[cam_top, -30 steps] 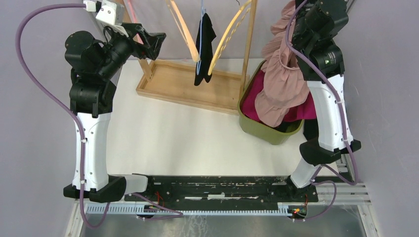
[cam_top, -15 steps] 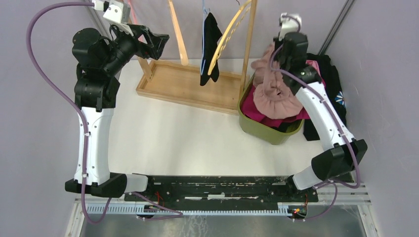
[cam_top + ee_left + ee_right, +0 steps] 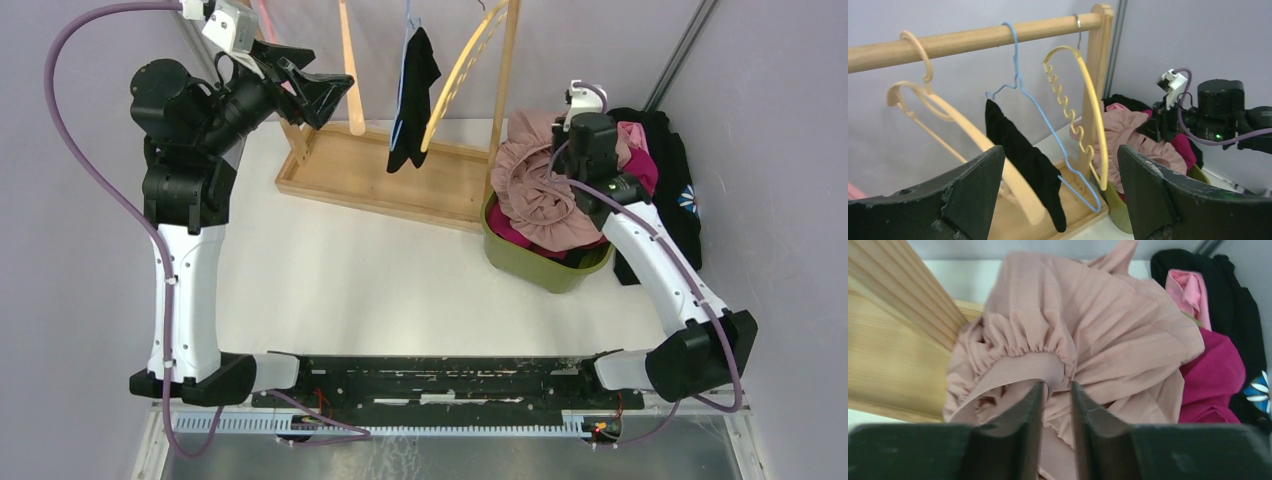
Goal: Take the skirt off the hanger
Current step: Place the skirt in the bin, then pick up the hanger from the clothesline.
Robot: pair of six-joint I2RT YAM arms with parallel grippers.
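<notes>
I keep the right gripper (image 3: pixel 1055 387) slightly open at the skirt (image 3: pixel 1108 335) waistband, bunched atop the bin (image 3: pixel 520 262) at 2 o'clock for release, left gripper (image 3: pixel 1059 152) spread wide at 11 o'clock, clear of the rack (image 3: pixel 973 40).

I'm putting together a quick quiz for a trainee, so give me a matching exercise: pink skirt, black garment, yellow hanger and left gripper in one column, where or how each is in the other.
1. pink skirt
2. black garment
3. yellow hanger
4. left gripper

A. open, facing the rail
B. bare, hooked on the rail
C. draped on the blue hanger
D. loose under the right gripper, over the green bin

Pairs: 1-D, 2-C, 3-B, 4-A.
</notes>
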